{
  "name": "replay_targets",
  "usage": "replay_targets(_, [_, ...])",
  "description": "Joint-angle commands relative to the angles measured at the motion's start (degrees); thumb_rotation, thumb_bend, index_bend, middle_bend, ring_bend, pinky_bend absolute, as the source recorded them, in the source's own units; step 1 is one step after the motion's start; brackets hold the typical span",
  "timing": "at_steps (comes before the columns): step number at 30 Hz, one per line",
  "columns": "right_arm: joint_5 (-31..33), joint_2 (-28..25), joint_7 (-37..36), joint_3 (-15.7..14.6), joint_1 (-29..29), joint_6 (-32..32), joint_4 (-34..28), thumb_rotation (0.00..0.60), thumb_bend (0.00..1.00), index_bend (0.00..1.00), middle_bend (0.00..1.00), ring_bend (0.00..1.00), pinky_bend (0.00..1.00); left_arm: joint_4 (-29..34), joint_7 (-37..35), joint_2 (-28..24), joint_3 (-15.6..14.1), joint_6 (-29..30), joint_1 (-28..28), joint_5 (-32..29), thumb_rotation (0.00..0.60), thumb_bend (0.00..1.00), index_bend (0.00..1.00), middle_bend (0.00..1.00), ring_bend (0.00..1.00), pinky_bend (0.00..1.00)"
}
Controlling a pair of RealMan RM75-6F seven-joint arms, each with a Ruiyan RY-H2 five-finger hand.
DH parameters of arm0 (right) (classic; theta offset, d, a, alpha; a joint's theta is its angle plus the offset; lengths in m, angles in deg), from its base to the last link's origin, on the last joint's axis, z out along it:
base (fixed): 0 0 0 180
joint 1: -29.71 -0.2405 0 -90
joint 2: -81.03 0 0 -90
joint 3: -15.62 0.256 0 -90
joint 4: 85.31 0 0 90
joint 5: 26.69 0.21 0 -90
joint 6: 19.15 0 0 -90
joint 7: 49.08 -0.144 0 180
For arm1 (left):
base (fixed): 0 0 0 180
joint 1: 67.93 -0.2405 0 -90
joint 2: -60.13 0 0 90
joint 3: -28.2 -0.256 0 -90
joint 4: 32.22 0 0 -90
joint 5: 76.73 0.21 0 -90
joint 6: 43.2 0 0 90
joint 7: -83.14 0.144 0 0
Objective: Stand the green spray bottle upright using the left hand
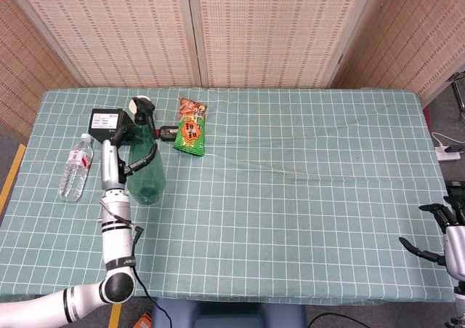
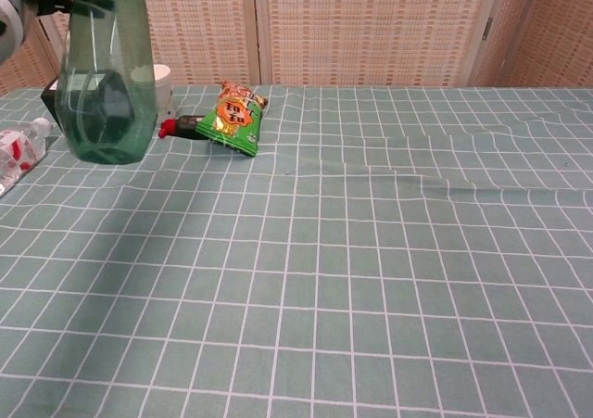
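Note:
The green spray bottle (image 1: 147, 174) is upright, its black spray head (image 1: 142, 110) on top. My left hand (image 1: 119, 159) grips its body from the left side, fingers wrapped around the upper part. In the chest view the spray bottle (image 2: 105, 89) looms large at the upper left, its base clear of the cloth with a shadow beneath it. My right hand (image 1: 446, 230) hovers at the table's right edge, fingers spread, holding nothing.
A black box (image 1: 107, 124) and a white cup (image 2: 163, 81) stand right behind the bottle. A water bottle (image 1: 76, 166) lies to its left. A green snack bag (image 1: 191, 127) and a small red-capped bottle (image 1: 166, 132) lie to the back right.

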Motion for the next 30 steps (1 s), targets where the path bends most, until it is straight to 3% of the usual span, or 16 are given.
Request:
replay_targets(1, [-0.4,0.4,-0.6,-0.1,0.1,0.6,0.8,0.600,0.00,0.37,0.36,0.17,0.11,-2.2,-15.5,-3.1,2.3,-5.2,-3.8,3.5,0.600,0.30,0.55,0.73,0.50,0.28])
replay_targets(7, [0.5,-0.3,1.4,-0.2,0.1,-0.8,-0.6,0.600,0.00,0.38,0.36,0.17,0.11,-8.7,-25.7,-2.1,4.4,-3.6,-2.5,7.6,0.600,0.30,0.52,0.71,0.46,0.29])
replay_targets(11, [1.0,-0.7,2.3,-0.2,0.1,-1.3,-1.6,0.600,0.00,0.38,0.36,0.17,0.11,-17.8,-30.5,0.0,0.8,-0.1,-1.5,15.1,0.600,0.30,0.51,0.69,0.45,0.26])
replay_targets(20, [3.5,-1.7,5.0,0.1,0.5,-2.7,-4.1,0.600,0.00,0.37,0.36,0.17,0.11,-36.1,-39.4,3.9,-4.2,0.6,0.3,18.7,0.600,0.30,0.50,0.69,0.44,0.24])
replay_targets(30, [5.4,-2.3,7.6,0.4,0.6,-3.7,-6.2,0.600,0.00,0.36,0.36,0.18,0.12,-44.9,-46.1,6.9,-6.0,0.0,0.5,17.2,0.600,0.28,0.46,0.66,0.39,0.22])
